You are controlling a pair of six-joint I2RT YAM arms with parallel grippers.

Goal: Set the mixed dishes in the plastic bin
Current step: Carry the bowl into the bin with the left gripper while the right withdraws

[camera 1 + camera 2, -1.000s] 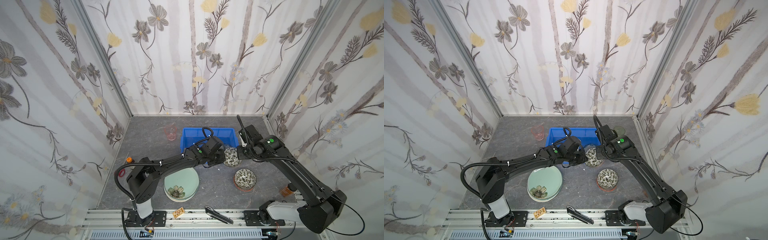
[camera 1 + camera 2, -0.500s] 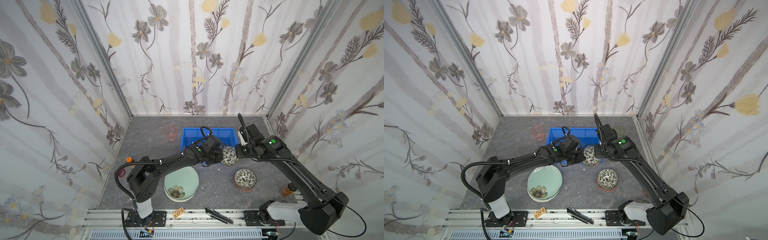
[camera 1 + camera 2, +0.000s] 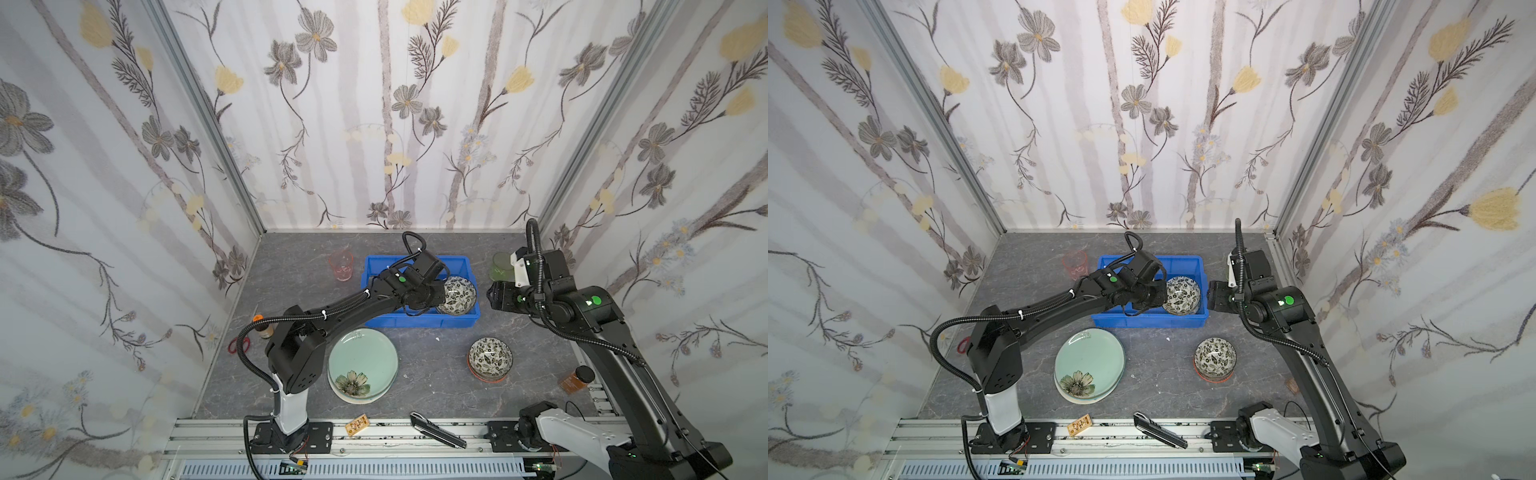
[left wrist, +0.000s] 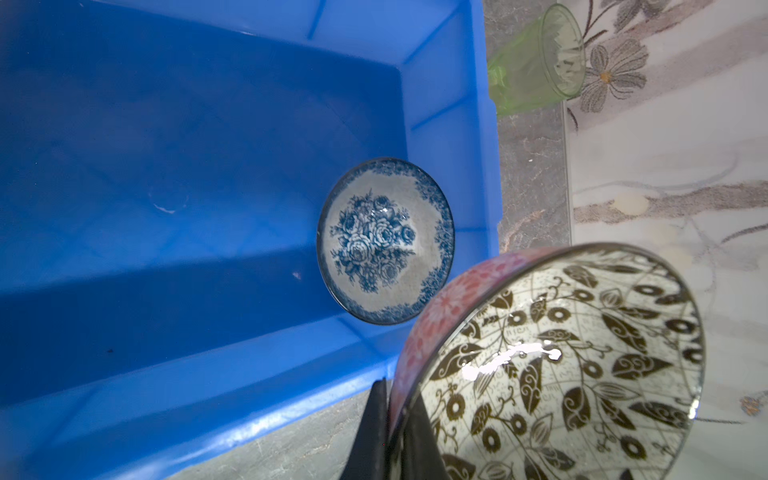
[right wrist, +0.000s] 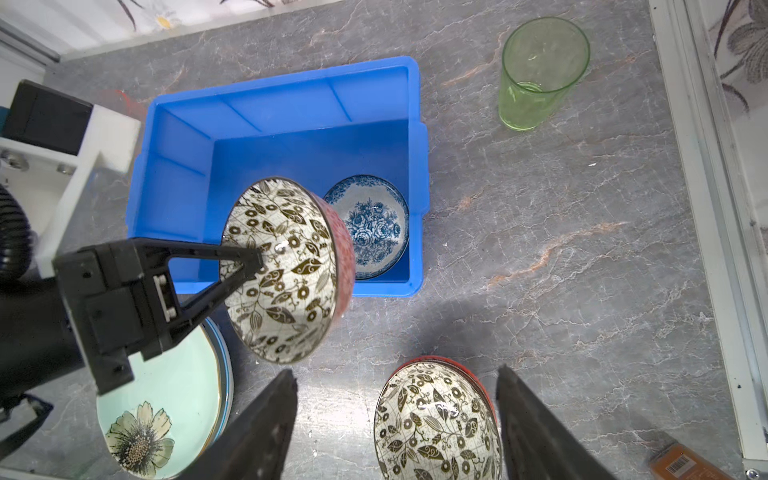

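We see a grey marbled bench closed in by flowered walls. Toward the back of it stands the blue bin, open side up. The left arm lies across the bin's front left corner, and in both top views its wrist covers much of the inside. In front of the bin, beside that arm's elbow, a pale green plate with a dark flower tops a short stack of plates.

The left end effector is clamped on the rim of a black-and-white leaf bowl with a red outside, holding it tilted above the bin's right end. Below it, in the bin's front right corner, lies a blue-and-white bowl, which the held bowl hides in both top views. The right end effector hangs just off the bin's right end, its jaws spread wide with nothing between them. A second leaf bowl sits on the bench, nested in an orange-rimmed one, right of the plates.

A green tumbler stands upright past the bin's right end, and a pink tumbler stands just left of the bin. By the left wall we find red-handled scissors and a small orange-capped bottle.
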